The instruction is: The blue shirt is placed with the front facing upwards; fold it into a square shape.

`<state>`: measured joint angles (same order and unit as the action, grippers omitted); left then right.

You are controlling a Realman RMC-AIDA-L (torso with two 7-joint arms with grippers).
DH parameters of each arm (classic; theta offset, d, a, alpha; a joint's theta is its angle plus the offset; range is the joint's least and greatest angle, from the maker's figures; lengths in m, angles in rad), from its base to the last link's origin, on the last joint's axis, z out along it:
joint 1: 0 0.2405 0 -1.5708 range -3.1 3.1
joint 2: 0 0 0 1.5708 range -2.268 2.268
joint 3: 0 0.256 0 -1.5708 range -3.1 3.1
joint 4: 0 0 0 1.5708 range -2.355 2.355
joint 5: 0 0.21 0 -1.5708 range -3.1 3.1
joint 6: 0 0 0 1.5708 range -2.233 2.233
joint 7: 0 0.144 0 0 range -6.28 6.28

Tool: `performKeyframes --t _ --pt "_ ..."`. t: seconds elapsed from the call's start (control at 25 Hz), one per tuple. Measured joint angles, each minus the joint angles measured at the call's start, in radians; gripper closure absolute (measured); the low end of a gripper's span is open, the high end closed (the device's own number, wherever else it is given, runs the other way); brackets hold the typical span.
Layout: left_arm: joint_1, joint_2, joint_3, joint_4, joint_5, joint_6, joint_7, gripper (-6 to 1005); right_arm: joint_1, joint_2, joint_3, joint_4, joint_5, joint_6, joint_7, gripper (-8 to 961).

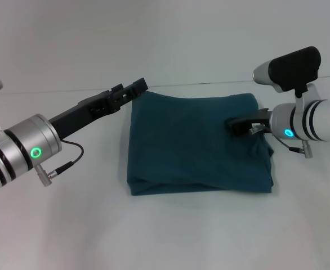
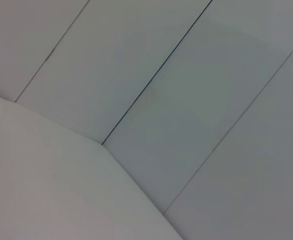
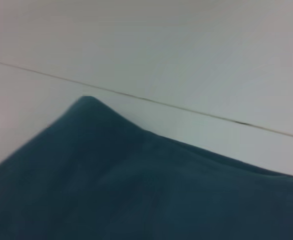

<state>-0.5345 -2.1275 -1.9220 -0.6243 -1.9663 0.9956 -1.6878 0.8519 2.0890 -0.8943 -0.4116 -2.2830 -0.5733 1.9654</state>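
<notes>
A plain white table [image 1: 182, 236] stands before a pale wall, and there is little else around it.

The right gripper [image 1: 239, 125] lies low on the blue shirt [image 1: 193, 152], over the right part of the cloth, a little in from its right edge. Its dark fingers point toward the middle of the shirt and seem to press or pinch the top layer, but I cannot tell if they are closed on the fabric or only resting there. The left gripper [image 1: 132, 90] is at the far left corner of the shirt, lifted well above it, with nothing in it; whether its fingers are apart or together I cannot tell.

The shirt lies in the middle of the table, already folded into a compact, almost square block. Several layers show along the edge nearest to me. The right edge is less tidy: some cloth bulges out there, below the right gripper.

In my judgement the folding is close to its end, and this is the step of tidying and letting go. The next move calls for smoothing or tucking the loose right side, then lifting both arms away without dragging the top layer.

No print, label or writing is visible; only plain teal cloth faces up.
</notes>
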Motion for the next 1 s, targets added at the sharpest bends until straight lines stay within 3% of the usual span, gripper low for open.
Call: performKeyframes --t 0.76,1.0 --pt "0.011 -0.002 -0.013 0.000 0.000 0.000 0.001 199 -0.001 -0.003 -0.009 0.025 0.000 0.203 -0.036 907" --pt "0.012 0.005 -0.037 0.007 0.002 -0.007 0.002 199 -0.012 -0.004 0.002 -0.075 0.052 0.145 -0.029 902"
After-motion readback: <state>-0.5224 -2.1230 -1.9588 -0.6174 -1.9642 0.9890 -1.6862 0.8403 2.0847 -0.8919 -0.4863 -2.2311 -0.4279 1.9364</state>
